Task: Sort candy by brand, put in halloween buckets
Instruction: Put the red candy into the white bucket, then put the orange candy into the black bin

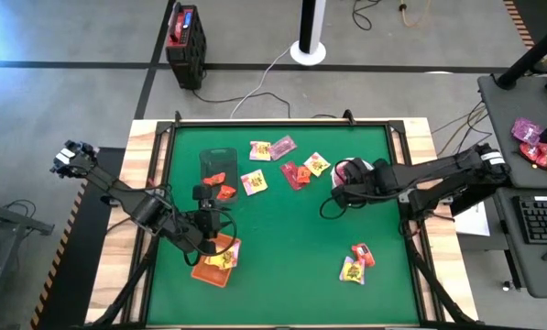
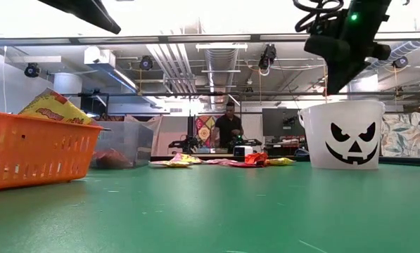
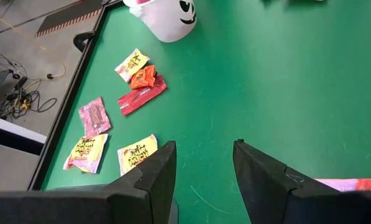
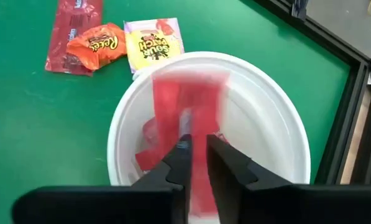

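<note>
Green table (image 1: 291,238); right gripper (image 4: 197,163) hangs over the white bucket (image 4: 260,112), jaws barely parted around a blurred red wrapper (image 4: 188,102); left gripper (image 3: 204,168), empty, jaws apart, above the orange tray (image 1: 204,270), well apart from the bucket.

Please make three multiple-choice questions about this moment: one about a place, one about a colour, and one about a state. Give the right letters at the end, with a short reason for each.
1. Where is the right gripper?
A. Above the white bucket
B. Above the orange tray
C. Out of every view

2. What colour is the wrapper over the bucket's opening?
A. Blue
B. Red
C. Black

3. How is the left gripper?
A. Shut on a candy
B. Open, with nothing between its fingers
C. Shut and empty

Answers:
1 A: its wrist view looks straight down into the bucket.
2 B: a blurred red wrapper shows just past the fingers.
3 B: bare green table shows in the wide gap. The high view places this gripper by the orange tray.
</note>
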Robot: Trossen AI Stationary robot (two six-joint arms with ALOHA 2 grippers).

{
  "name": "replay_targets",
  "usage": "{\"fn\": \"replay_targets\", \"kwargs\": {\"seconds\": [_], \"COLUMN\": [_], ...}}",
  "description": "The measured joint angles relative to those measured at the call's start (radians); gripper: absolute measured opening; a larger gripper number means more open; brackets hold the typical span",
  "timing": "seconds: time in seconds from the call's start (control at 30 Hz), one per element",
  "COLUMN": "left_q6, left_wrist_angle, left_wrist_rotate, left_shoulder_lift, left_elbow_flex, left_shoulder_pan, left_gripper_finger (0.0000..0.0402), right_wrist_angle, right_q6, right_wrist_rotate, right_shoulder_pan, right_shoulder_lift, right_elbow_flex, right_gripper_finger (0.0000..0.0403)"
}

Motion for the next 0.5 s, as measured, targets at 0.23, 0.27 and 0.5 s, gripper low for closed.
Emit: {"fn": "replay_targets", "kwargs": {"seconds": [0.23,0.27,0.5], "left_q6": [0.020,0.030,0.016], "left_wrist_angle": [0.000,0.000,0.005], "left_wrist_rotate": [-0.021,-0.046,-0.066], "left_shoulder_lift": [0.000,0.000,-0.036], "left_elbow_flex": [0.000,0.000,0.000], "left_shoulder_pan": [0.000,0.000,0.000], "left_gripper_finger": [0.0143,0.0143,0.0143], "right_wrist_angle": [0.005,0.016,0.247], "right_q6": [-0.046,-0.067,-0.368], "right_wrist_rotate": [0.012,0.012,-0.019], "right_shoulder_pan": [-0.005,-0.005,-0.026], "right_shoulder_lift": [0.000,0.000,0.025], "right_elbow_flex": [0.042,0.056,0.164], "right_gripper_finger": [0.0109,0.0116,0.0137]}}
